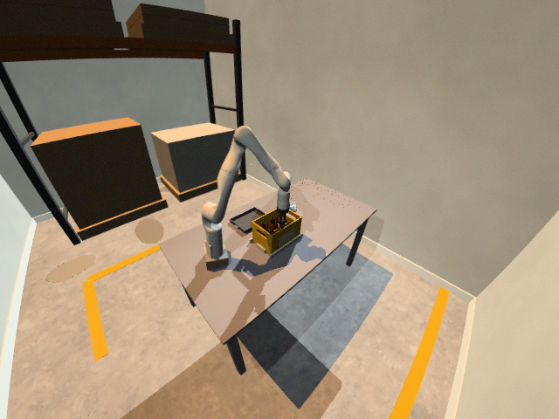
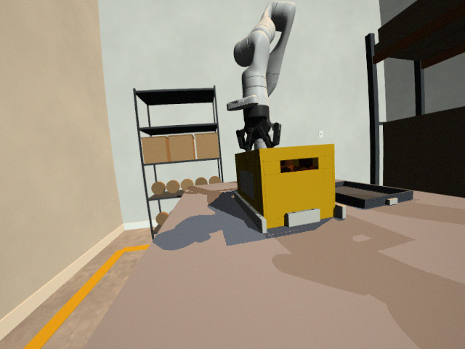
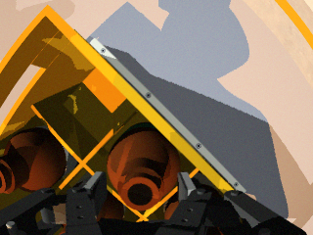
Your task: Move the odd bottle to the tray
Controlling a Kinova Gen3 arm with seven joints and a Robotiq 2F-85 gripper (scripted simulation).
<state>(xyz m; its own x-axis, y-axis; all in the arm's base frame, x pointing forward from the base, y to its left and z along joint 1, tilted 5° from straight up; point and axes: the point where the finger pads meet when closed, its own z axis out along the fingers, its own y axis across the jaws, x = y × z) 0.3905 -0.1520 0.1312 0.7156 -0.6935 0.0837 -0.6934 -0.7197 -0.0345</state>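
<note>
The yellow crate stands on the table with brown bottles upright in its cells; it also shows in the exterior view. My gripper hangs at the crate's rim, over the middle cell along a long side. In the wrist view the gripper is open, its fingers standing on either side of the neck of a brown bottle without touching it. Another brown bottle stands in the cell to the left. The dark tray lies beside the crate and holds nothing; it also shows in the exterior view.
Grey stop blocks sit against the crate's base. The table edge runs close behind the crate. A metal shelf with boxes stands beyond the table, and large crates stand on the floor.
</note>
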